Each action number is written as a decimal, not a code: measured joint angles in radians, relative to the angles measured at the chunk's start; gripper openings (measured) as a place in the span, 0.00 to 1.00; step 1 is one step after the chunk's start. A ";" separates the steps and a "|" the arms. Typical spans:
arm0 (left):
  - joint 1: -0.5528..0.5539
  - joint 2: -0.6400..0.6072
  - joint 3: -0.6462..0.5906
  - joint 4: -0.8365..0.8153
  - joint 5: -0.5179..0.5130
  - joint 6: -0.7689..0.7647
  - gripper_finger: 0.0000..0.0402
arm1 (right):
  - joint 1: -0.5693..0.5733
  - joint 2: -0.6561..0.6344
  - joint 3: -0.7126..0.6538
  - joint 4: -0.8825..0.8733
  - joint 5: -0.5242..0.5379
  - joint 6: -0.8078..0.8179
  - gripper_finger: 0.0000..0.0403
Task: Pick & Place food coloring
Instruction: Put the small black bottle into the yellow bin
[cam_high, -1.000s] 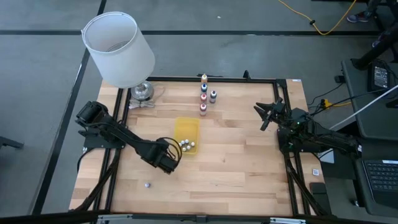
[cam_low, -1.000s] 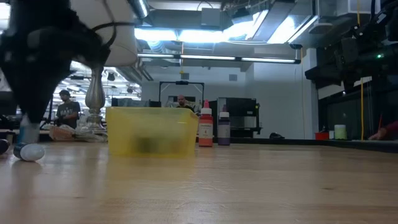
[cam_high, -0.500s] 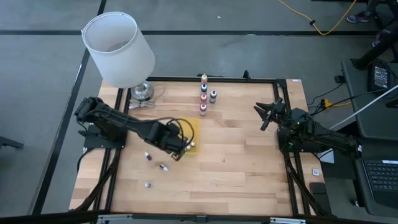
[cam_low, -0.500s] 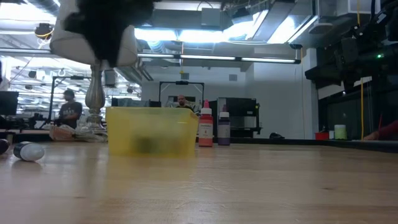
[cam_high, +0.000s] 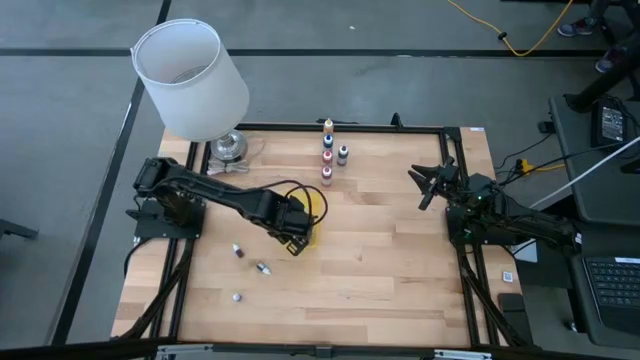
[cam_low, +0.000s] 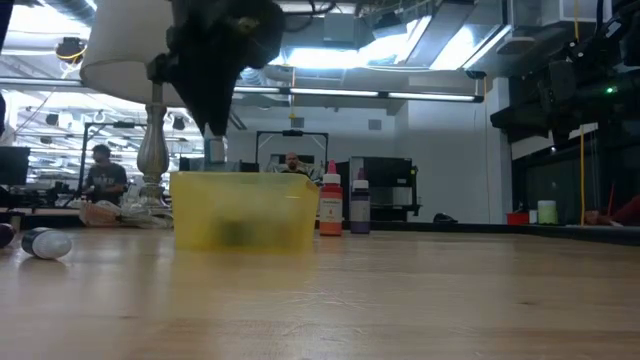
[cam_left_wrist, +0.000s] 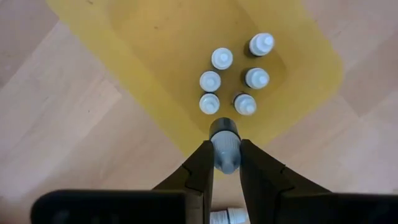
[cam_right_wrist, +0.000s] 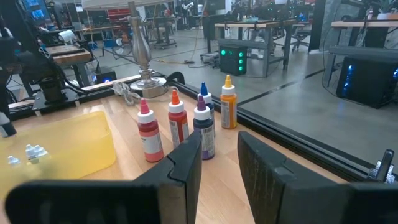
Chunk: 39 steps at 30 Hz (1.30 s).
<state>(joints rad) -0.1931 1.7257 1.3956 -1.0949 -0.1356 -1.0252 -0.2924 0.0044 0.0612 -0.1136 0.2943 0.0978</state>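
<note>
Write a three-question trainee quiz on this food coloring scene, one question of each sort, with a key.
1. True or false: the left pincer is shut on a small bottle above the yellow tray.
2. Multiple choice: how many white-capped bottles stand inside the tray in the left wrist view? A) two B) six C) ten
3. Fill in: the right pincer waits open at the table's ______ side, facing the row of taller bottles.

Key: 1 true; 2 B; 3 right
</note>
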 joint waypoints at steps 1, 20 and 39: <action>-0.002 0.009 0.000 0.001 0.000 0.000 0.14 | 0.000 0.000 0.000 0.000 0.000 0.000 0.26; -0.024 0.140 -0.002 0.030 0.003 0.033 0.14 | 0.000 0.000 0.000 0.000 0.000 0.000 0.26; -0.018 0.189 -0.002 0.028 0.004 0.086 0.25 | 0.000 0.000 0.000 0.000 0.000 0.001 0.26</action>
<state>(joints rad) -0.2111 1.9146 1.3937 -1.0668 -0.1317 -0.9394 -0.2924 0.0042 0.0612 -0.1135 0.2943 0.0988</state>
